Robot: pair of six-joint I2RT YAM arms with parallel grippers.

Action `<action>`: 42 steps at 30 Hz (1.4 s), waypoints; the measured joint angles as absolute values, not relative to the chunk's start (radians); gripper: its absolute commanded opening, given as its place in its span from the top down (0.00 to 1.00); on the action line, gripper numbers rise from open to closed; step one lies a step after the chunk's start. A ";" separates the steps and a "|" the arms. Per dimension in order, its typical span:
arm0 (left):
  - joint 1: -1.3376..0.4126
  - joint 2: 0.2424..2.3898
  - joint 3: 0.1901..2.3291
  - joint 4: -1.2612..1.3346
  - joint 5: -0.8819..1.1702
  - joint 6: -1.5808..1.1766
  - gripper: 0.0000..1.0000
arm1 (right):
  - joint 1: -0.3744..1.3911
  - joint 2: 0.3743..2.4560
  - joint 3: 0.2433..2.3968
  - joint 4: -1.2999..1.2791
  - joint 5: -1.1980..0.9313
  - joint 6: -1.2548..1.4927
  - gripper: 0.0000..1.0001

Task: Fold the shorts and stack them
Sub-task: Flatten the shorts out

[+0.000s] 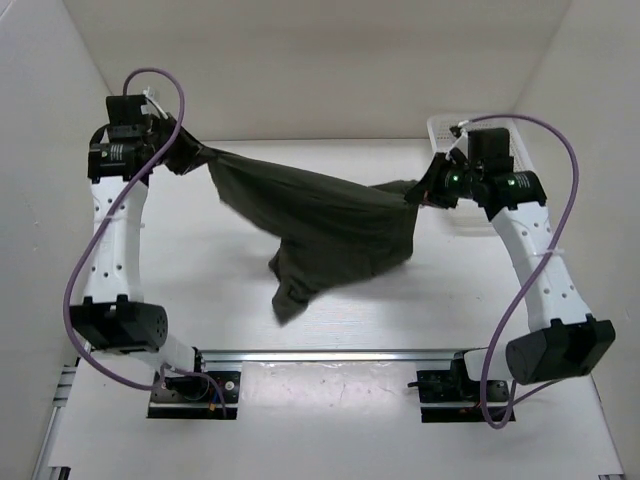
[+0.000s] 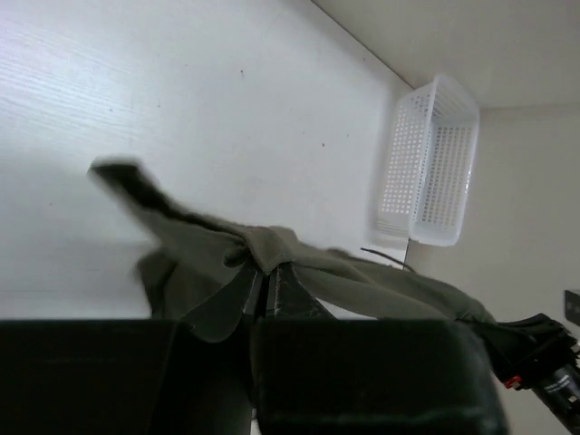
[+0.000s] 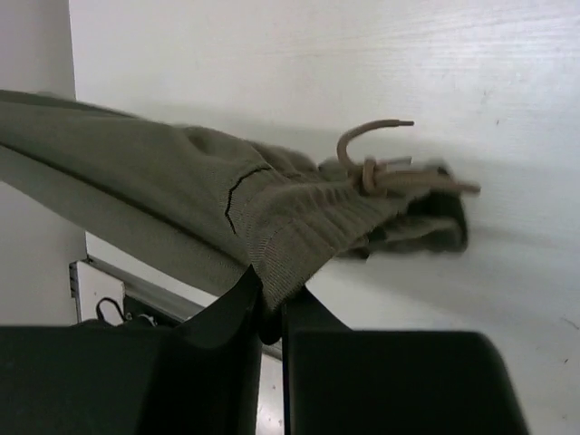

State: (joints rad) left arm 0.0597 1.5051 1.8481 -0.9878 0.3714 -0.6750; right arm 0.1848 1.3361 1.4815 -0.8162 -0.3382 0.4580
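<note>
Hanging stretched between arms above table point(image 1: 420, 320), shorts point(image 1: 330, 225) sagging mid-span; left gripper point(image 1: 188, 157) clamping one edge, right gripper point(image 1: 428, 190) pinching waistband point(image 3: 290, 227). No fold showing yet; folding and stacking both remaining

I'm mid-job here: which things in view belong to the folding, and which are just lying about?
In the job:
- shorts, stretched between the arms
- left pincer, shut on one end
- right pincer, shut on the waistband near the drawstring

Lying about:
- white basket, at the table's far right
</note>
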 measured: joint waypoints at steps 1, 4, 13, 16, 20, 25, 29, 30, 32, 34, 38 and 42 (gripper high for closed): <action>0.060 1.535 1.877 -0.995 0.375 -0.673 0.89 | 0.185 1.359 1.523 -0.815 -0.331 0.456 1.00; 0.062 1.583 2.051 -1.000 0.386 -0.672 0.89 | 0.186 1.428 1.717 -0.793 -0.311 0.451 1.00; 0.066 1.268 1.926 -0.878 0.405 -0.662 0.89 | 0.186 1.327 1.697 -0.653 -0.309 0.427 1.00; 0.057 1.104 1.626 -0.862 0.385 -0.655 0.89 | 0.186 1.263 1.501 -0.643 -0.320 0.419 1.00; 0.057 0.937 1.221 -0.913 0.332 -0.666 0.30 | 0.194 1.179 1.240 -0.657 -0.358 0.410 0.98; 0.079 0.862 1.050 -1.024 0.284 -0.690 0.00 | 0.257 1.084 1.067 -0.719 -0.430 0.378 0.18; 0.068 0.957 1.143 -1.012 0.265 -0.677 0.21 | 0.315 1.056 1.047 -0.795 -0.400 0.326 0.16; 0.055 1.010 1.192 -1.007 0.260 -0.669 0.30 | 0.316 1.051 1.045 -0.809 -0.377 0.322 0.25; 0.018 1.132 1.289 -0.981 0.245 -0.645 0.43 | 0.307 1.042 1.045 -0.828 -0.324 0.321 0.43; -0.037 1.290 1.402 -0.961 0.229 -0.616 0.52 | 0.283 1.039 1.045 -0.836 -0.271 0.336 0.74; -0.177 1.623 1.633 -0.926 0.191 -0.573 0.44 | 0.236 1.069 1.045 -0.815 -0.189 0.398 0.89; -0.293 1.968 1.903 -0.949 0.159 -0.540 0.29 | 0.221 1.189 1.047 -0.749 -0.166 0.461 0.78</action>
State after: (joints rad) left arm -0.2928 1.9678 1.9026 -0.9485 0.1585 -0.5400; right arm 0.2214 1.1893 1.0470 -0.7486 -0.1661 0.4614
